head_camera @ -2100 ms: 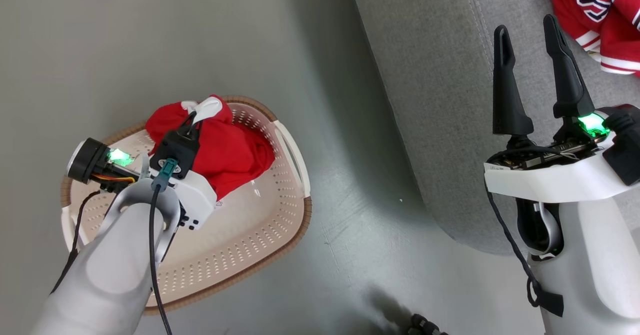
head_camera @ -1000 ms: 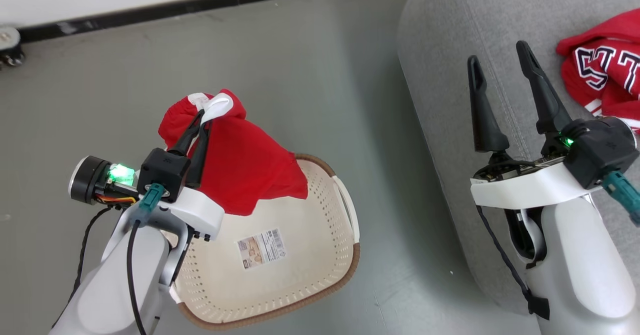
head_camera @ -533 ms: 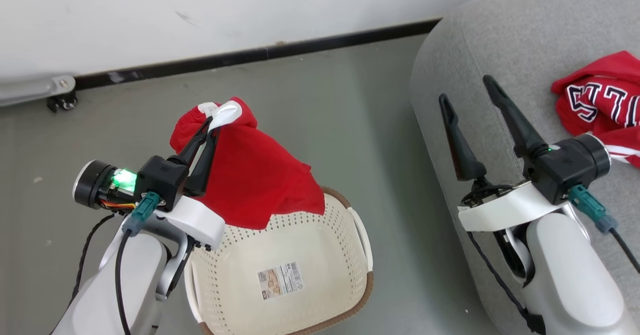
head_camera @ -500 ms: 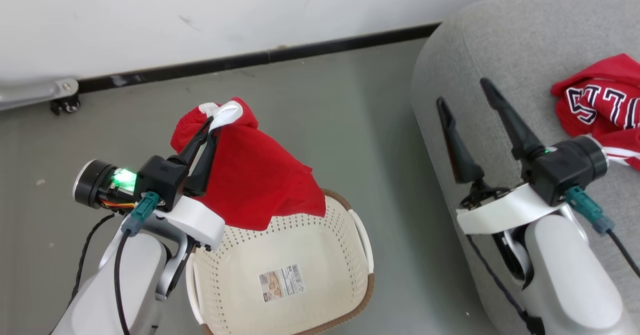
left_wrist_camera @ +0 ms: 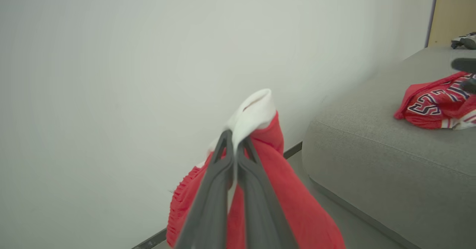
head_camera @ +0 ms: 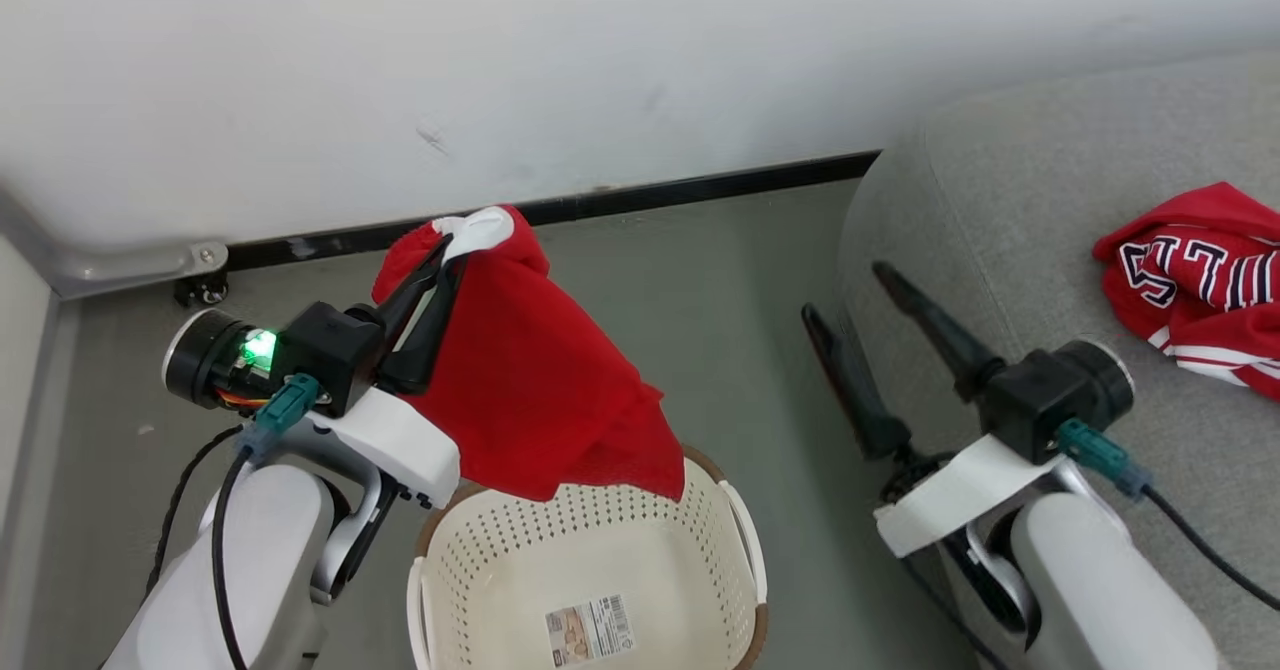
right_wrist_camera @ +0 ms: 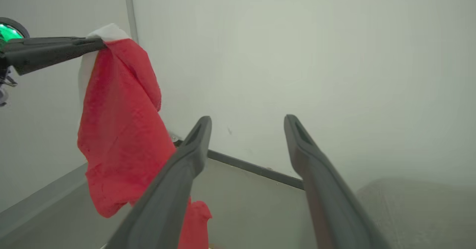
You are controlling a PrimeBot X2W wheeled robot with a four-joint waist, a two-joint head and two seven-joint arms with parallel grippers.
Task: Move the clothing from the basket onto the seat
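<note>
Left tool [head_camera: 450, 253] clamps red garment [head_camera: 530, 390] by white trim [head_camera: 482, 230], centre-left; right tool [head_camera: 844, 289] wide, empty. Keep cloth above basket [head_camera: 600, 525]; swing to seat [head_camera: 1000, 200], right.

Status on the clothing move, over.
Left gripper shut on red garment, hanging over basket. Right gripper open, empty, between it and seat. Lettered garment on seat.

Near me in the middle stands the basket [head_camera: 560, 525]; a garment [head_camera: 530, 390] hangs above its far side. The seat [head_camera: 1000, 210] is at right, with a second garment [head_camera: 1190, 290] on it.
</note>
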